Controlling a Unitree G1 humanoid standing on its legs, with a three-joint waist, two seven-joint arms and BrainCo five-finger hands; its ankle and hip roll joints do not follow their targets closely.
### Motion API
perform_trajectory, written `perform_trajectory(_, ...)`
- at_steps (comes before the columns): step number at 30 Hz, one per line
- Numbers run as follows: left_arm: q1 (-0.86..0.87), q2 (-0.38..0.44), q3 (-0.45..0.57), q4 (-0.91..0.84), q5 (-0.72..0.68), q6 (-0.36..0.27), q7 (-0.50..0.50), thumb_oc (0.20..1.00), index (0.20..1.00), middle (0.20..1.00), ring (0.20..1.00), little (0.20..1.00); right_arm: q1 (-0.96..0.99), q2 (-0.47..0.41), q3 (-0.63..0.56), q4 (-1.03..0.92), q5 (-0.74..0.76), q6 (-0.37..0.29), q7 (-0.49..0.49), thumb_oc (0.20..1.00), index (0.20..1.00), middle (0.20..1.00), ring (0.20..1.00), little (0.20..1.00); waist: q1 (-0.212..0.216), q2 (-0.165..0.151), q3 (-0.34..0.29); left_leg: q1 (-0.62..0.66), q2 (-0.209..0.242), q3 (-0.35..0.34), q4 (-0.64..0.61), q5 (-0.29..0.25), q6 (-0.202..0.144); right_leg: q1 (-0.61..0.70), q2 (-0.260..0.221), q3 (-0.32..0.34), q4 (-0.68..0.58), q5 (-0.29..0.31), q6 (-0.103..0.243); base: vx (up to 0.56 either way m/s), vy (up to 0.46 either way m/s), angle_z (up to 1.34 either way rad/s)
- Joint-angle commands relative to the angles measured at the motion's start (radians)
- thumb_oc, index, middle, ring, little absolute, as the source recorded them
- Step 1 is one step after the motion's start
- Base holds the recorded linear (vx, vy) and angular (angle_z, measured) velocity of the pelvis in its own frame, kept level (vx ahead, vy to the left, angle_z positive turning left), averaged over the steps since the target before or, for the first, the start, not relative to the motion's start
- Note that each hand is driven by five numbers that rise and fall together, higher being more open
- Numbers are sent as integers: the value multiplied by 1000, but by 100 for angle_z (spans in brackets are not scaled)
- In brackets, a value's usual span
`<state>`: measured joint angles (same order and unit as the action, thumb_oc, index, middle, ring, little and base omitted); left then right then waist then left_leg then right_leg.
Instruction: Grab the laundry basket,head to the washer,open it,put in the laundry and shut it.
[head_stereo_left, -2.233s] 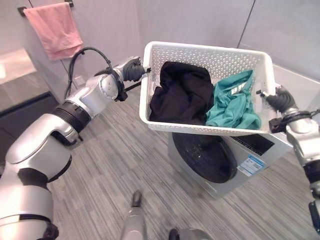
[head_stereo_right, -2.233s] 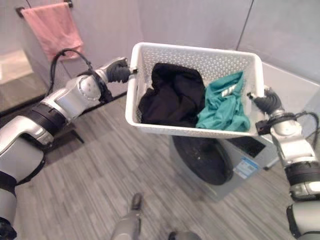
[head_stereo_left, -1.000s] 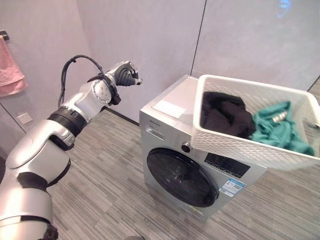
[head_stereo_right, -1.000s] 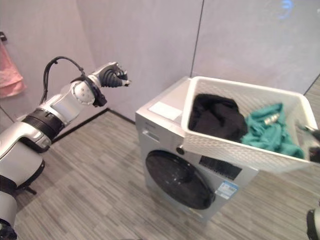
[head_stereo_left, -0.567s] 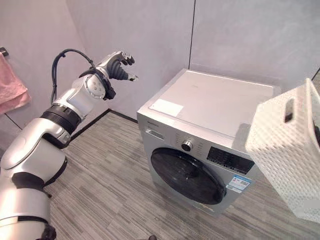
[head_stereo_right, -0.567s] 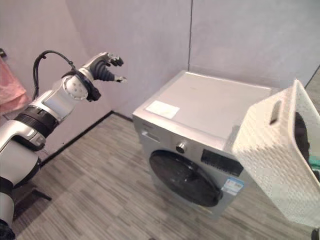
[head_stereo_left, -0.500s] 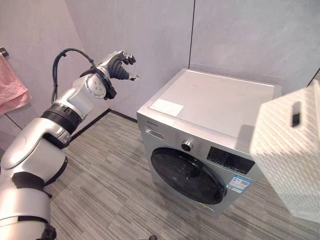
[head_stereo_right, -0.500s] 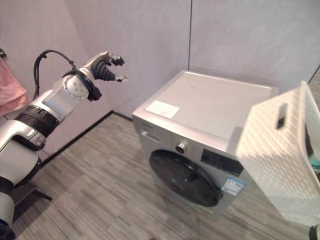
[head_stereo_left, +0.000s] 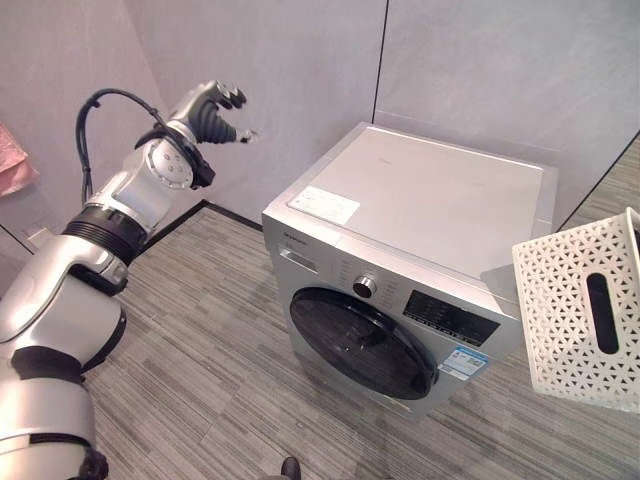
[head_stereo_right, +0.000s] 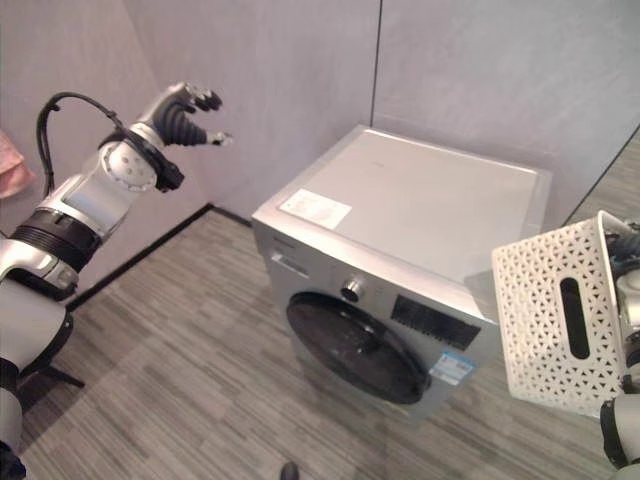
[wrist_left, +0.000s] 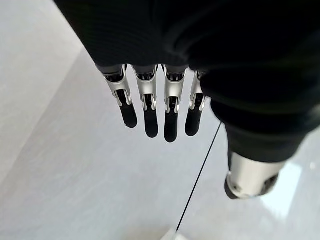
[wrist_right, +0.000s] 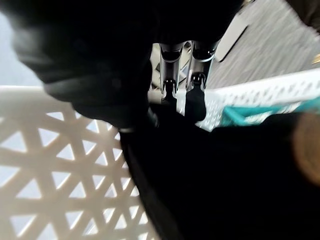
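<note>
White lattice laundry basket (head_stereo_left: 585, 315) tipped sideways right of silver washer (head_stereo_left: 420, 260), door shut

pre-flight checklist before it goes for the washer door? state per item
1. Washer door shut, so opening is the next step: ok.
2. Left hand free, fingers partly curled, raised beside the washer: ok.
3. Laundry basket held at the robot's right, off the washer: ok; it hangs tipped on its side.
4. Right hand grip on the basket rim: ok, it holds the basket up.
5. Laundry still inside: black cloth and teal cloth show in the right wrist view: ok.
6. Floor in front of the door free to step in: ok.
</note>
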<state>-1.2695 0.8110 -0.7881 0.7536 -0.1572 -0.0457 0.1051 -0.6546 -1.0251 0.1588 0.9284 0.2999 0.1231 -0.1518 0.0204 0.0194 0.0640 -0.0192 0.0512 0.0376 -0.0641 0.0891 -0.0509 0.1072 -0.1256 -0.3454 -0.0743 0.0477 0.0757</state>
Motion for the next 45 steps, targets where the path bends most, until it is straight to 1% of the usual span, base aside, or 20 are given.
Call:
perform_trajectory(1,-73,-2,32,56,-12,-25,44,824,824,824,824,824,-120,58,21,-48,8,-90,-17,200,200,200,200,200,115,2,-14,-19,35,-5,11,-45,-28,30,-82,30,48,-67,133,0,0,0)
perform_trajectory(7,-93,-23,9,75,-15,-31,59,837,837,837,837,837,-325,35,134,-9,18,-105,-54,200,200,200,200,200,125,-4,-9,-18,39,-12,-3,-36,-33,28,-73,26,40,-67,130,-5,0,0)
perform_trajectory(9,-112,-36,-3,81,-36,-39,70,849,849,849,849,849,-442,50,211,26,20,-102,-68,200,200,200,200,200,138,-8,-3,-31,42,-17,-7,-28,-35,20,-71,19,35,-63,130,-48,4,1)
perform_trajectory(12,-118,-35,-6,71,-46,-41,75,853,853,853,853,853,-499,59,257,43,21,-95,-65,200,200,200,200,200,142,-8,-1,-40,41,-21,-9,-25,-35,15,-68,15,31,-62,129,-26,4,11)
perform_trajectory(13,-126,-40,-17,79,-51,-43,79,856,856,856,856,856,-577,75,304,81,34,-89,-60,200,200,200,200,200,151,-12,1,-49,39,-25,-10,-22,-37,9,-67,15,29,-59,129,-17,11,20)
perform_trajectory(16,-143,-50,-32,101,-56,-42,83,849,849,849,849,849,-655,97,350,131,46,-87,-61,200,200,200,200,200,161,-17,6,-62,40,-28,-8,-17,-38,2,-65,13,28,-55,128,-46,-3,8)
perform_trajectory(17,-170,-74,-46,136,-71,-42,90,849,849,849,849,849,-750,133,405,185,63,-88,-66,200,200,200,200,200,170,-20,17,-84,40,-35,-6,-10,-40,-13,-63,10,26,-52,127,-92,-15,8)
perform_trajectory(19,-179,-83,-47,143,-80,-46,94,849,849,849,849,849,-786,145,425,199,70,-88,-68,200,200,200,200,200,172,-22,23,-96,41,-39,-4,-7,-41,-20,-62,9,25,-50,126,-67,-16,15)
perform_trajectory(21,-190,-104,-51,137,-107,-53,104,849,849,849,849,849,-849,168,475,211,71,-78,-70,200,200,200,200,200,184,-33,40,-131,38,-54,10,-1,-42,-37,-59,3,27,-49,121,-78,-38,21)
perform_trajectory(25,-181,-100,-46,125,-102,-54,104,868,868,868,868,868,-873,182,498,211,74,-71,-61,200,200,200,200,200,185,-32,47,-149,35,-64,24,-4,-40,-45,-58,-3,38,-53,115,-18,-4,19)
perform_trajectory(29,-188,-111,-52,142,-114,-55,113,862,862,862,862,862,-930,225,532,248,68,-69,-70,200,200,200,200,200,194,-28,72,-177,31,-75,38,-1,-40,-66,-61,-12,49,-54,112,-41,14,11)
perform_trajectory(31,-193,-110,-47,142,-125,-61,121,878,878,878,878,878,-931,229,541,258,67,-66,-68,200,200,200,200,200,196,-29,81,-192,31,-78,46,0,-40,-75,-61,-17,51,-54,111,-51,5,19)
perform_trajectory(32,-193,-110,-46,142,-126,-61,121,893,893,893,893,893,-932,229,542,259,67,-66,-68,200,200,200,200,200,196,-29,80,-194,31,-79,47,0,-40,-75,-61,-17,51,-54,111,-19,3,17)
perform_trajectory(35,-186,-109,-37,134,-134,-63,127,1000,1000,1000,1000,1000,-915,229,567,269,46,-49,-42,200,200,200,200,200,195,-33,87,-197,29,-84,56,-1,-39,-73,-62,-19,61,-59,107,-5,6,10)
perform_trajectory(37,-176,-111,-34,142,-133,-57,123,1000,1000,1000,1000,1000,-896,234,570,293,45,-34,-16,200,200,200,200,200,191,-36,88,-195,30,-85,60,-4,-37,-70,-62,-21,73,-65,103,1,3,2)
perform_trajectory(38,-172,-115,-34,149,-133,-55,120,1000,1000,1000,1000,1000,-888,239,574,310,40,-28,-1,316,316,316,316,316,188,-37,88,-192,30,-86,62,-7,-36,-69,-63,-21,80,-68,102,0,0,0)
perform_trajectory(39,-168,-115,-31,151,-138,-53,114,1000,1000,1000,1000,1000,-879,242,578,326,39,-23,14,479,479,479,479,479,186,-38,87,-188,30,-85,61,-8,-36,-67,-63,-23,84,-71,102,0,0,0)
perform_trajectory(40,-163,-125,-29,161,-149,-48,108,1000,1000,1000,1000,1000,-867,247,579,367,36,-9,37,912,912,912,912,912,182,-38,84,-182,30,-86,62,-10,-35,-63,-64,-25,92,-75,100,0,0,0)
perform_trajectory(41,-162,-126,-27,166,-160,-46,104,1000,1000,1000,1000,1000,-864,246,583,392,35,-2,49,1000,1000,1000,1000,1000,179,-38,82,-178,31,-86,61,-11,-35,-60,-64,-25,95,-79,100,0,0,0)
perform_trajectory(45,-165,-123,-21,189,-172,-39,88,1000,1000,1000,1000,1000,-864,223,589,453,14,19,88,1000,1000,1000,1000,1000,169,-35,73,-155,36,-80,65,-18,-37,-45,-64,-27,100,-88,99,0,0,0)
